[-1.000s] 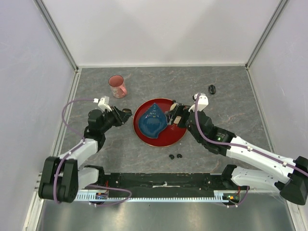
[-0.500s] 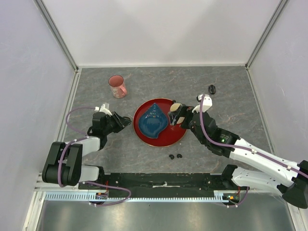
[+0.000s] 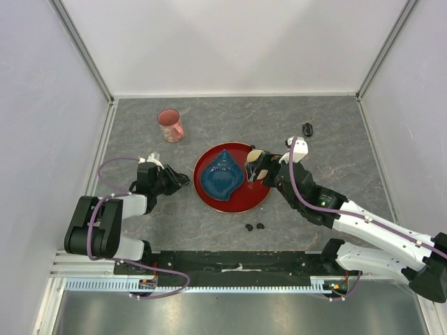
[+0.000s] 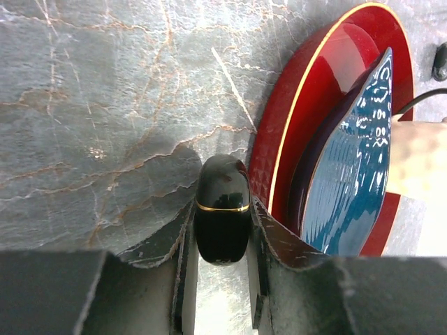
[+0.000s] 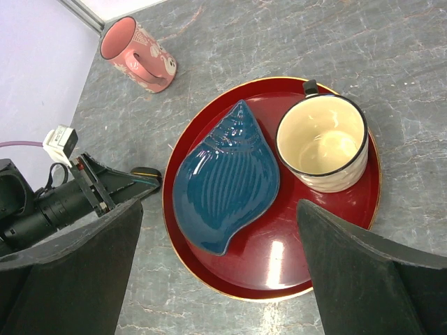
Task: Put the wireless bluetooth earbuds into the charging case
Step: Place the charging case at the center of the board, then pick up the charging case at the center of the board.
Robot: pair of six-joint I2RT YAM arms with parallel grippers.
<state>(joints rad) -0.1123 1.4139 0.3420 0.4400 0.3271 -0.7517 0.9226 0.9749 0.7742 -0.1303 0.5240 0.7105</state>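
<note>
From above, saw a grey veined stone surface (image 3: 335, 139) boxed in by pale walls. Found two tiny curled black earbuds (image 3: 248, 227) (image 3: 260, 225) side by side on bare stone, just near of a round glossy red tray (image 3: 237, 204), with open room around them. Noted a ribbed blue shell-shaped dish (image 3: 221, 179) and a cream mug (image 3: 255, 162) on the tray, a pink cup (image 3: 170, 125) far left, and a second black oval case (image 3: 307, 128) far right.

Through the left wrist, found the left jaws clamped on a glossy black pebble-shaped charging case (image 4: 222, 209) with a thin gold band, just beside the tray's raised gold-edged rim; could not tell whether touching.

Through the right wrist, found the right jaws spread wide apart, hanging over the tray's near edge.
</note>
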